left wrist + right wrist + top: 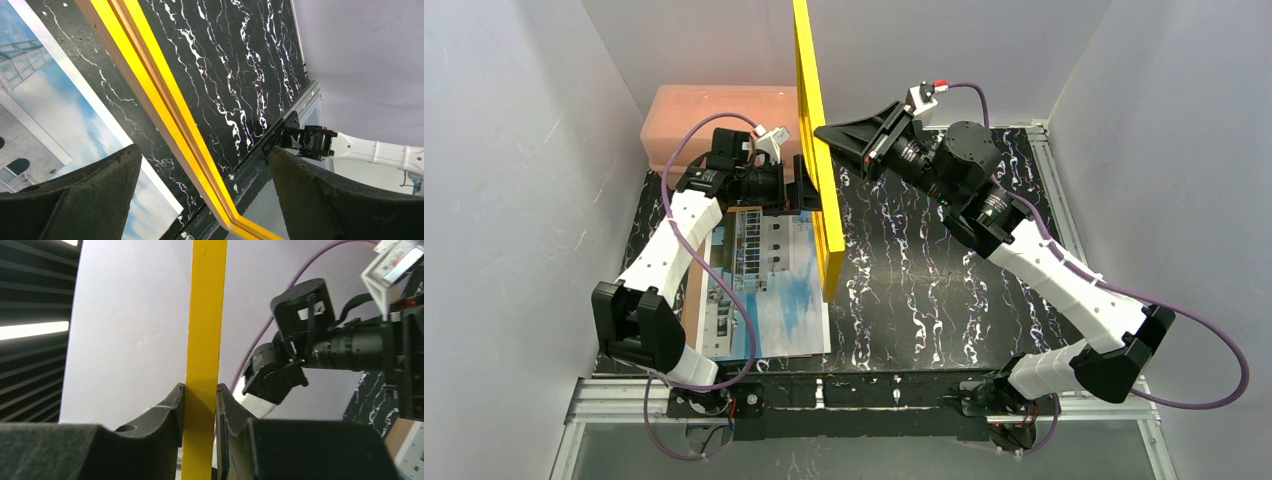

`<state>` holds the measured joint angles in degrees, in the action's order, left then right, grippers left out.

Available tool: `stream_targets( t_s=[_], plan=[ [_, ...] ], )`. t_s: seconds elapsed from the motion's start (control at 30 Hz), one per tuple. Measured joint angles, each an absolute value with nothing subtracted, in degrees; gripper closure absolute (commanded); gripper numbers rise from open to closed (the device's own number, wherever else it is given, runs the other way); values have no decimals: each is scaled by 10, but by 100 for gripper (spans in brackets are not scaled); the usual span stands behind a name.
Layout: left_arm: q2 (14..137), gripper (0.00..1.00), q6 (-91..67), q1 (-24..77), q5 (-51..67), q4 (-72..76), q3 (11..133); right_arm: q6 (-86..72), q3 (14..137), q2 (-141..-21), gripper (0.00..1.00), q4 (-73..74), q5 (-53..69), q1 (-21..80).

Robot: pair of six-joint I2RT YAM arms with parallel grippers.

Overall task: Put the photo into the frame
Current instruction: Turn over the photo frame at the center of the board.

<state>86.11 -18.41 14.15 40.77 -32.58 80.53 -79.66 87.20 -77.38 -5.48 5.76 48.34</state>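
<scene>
Currently: photo (769,290) flat, face up, left part of table (924,290). Left gripper (204,152) spread wide, holding nothing, astride frame (816,150). Frame vertical, mid-table. Right gripper (200,392) pinched tight on frame rail.

Frame (827,235) is up on edge: bright yellow, thin, standing near vertical over the bench (924,290), its rail pinched tight in the right end effector (200,390). Photo (769,290) lies flat on the bench's left side, picture up, blue cloudy sky and white building, just beside the frame's lower corner.
</scene>
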Motion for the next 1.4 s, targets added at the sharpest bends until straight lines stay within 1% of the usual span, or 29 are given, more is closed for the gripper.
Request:
stream_targets(
  t_s=[0.07,0.1,0.43,0.5,0.6,0.63,0.73,0.77,0.83,0.93,1.1,1.27,1.4],
  plan=[
    [861,3,-186,142,405,-313,795,-809,872,-774,99,-66,61,483],
    [862,5,-187,142,404,-307,791,-814,871,-774,99,-74,62,483],
    [888,68,-205,144,399,-280,769,-846,814,-759,99,-150,59,483],
    [888,77,-203,144,394,-282,768,-847,801,-748,98,-159,57,483],
    [886,85,-206,143,392,-289,768,-844,778,-729,90,-161,55,482],
    [884,88,-202,142,389,-291,766,-844,771,-723,85,-162,53,481],
    [865,97,-190,141,371,-297,748,-850,750,-708,60,-164,53,473],
    [859,100,-187,140,366,-301,743,-851,746,-705,55,-161,54,471],
    [845,100,-176,137,349,-315,733,-842,744,-700,45,-146,54,467],
    [825,100,-152,130,319,-331,723,-821,744,-693,42,-98,52,455],
    [784,100,-122,120,285,-338,699,-790,741,-674,51,-15,42,436],
    [765,100,-107,117,257,-346,698,-741,768,-665,50,114,26,422],
    [757,100,-98,118,229,-343,697,-691,810,-674,52,227,25,409]
  ],
)
